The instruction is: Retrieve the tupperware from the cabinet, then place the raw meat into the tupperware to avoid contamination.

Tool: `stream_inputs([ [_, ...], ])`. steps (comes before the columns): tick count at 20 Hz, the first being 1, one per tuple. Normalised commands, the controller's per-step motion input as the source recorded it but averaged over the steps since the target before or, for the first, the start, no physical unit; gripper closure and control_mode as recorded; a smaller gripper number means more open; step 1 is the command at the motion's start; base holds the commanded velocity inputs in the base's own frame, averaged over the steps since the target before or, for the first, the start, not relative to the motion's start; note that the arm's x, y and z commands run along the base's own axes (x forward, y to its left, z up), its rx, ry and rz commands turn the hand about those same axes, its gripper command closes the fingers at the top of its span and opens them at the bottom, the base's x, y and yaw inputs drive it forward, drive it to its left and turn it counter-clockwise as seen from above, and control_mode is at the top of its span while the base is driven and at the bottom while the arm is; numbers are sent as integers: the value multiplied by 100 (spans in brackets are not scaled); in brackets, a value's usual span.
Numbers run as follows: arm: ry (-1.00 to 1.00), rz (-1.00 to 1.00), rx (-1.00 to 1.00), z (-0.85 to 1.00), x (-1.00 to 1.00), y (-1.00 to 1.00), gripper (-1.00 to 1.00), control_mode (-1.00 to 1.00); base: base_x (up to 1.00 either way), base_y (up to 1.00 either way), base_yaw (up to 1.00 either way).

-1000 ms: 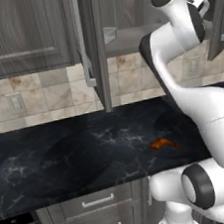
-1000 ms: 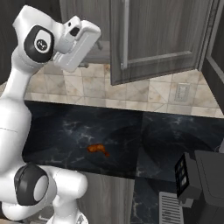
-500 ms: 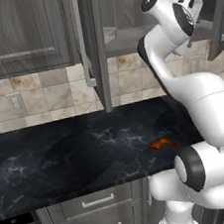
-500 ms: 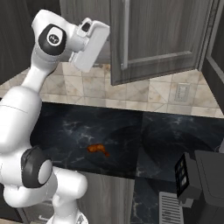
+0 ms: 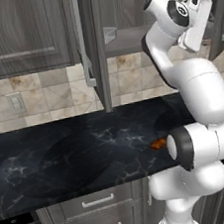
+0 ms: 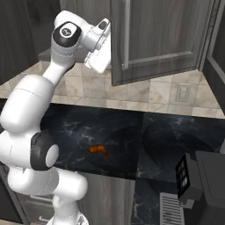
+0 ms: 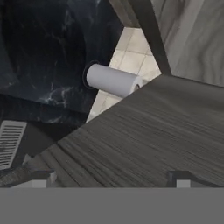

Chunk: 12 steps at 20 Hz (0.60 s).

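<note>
End effector (image 7: 112, 177) released, nothing grasped, raised up at open cabinet (image 5: 91, 46) level, facing a wood-grain cabinet door (image 7: 144, 135). Raw meat (image 6: 99, 150) lying on dark marble desk (image 6: 167, 145), near front edge, next to arm base. White roll (image 7: 113, 80) upright at desk's back edge by tiled wall.

Looked like a regular home kitchen: dark marble counter (image 5: 79, 148), beige tile backsplash (image 5: 47, 95), grey wall cabinet (image 5: 19, 34), drawers (image 5: 98, 201) underneath, paper towel roll (image 7: 113, 80).
</note>
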Motion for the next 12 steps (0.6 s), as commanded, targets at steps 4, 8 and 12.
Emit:
stream_inputs([
  [4,23,-23,-5,-4,-9,-45,-100,-100,0,0,0],
  [8,13,-26,0,-7,-22,-41,-100,-100,0,0,0],
  [12,5,-28,0,-11,-29,-35,-100,-100,0,0,0],
])
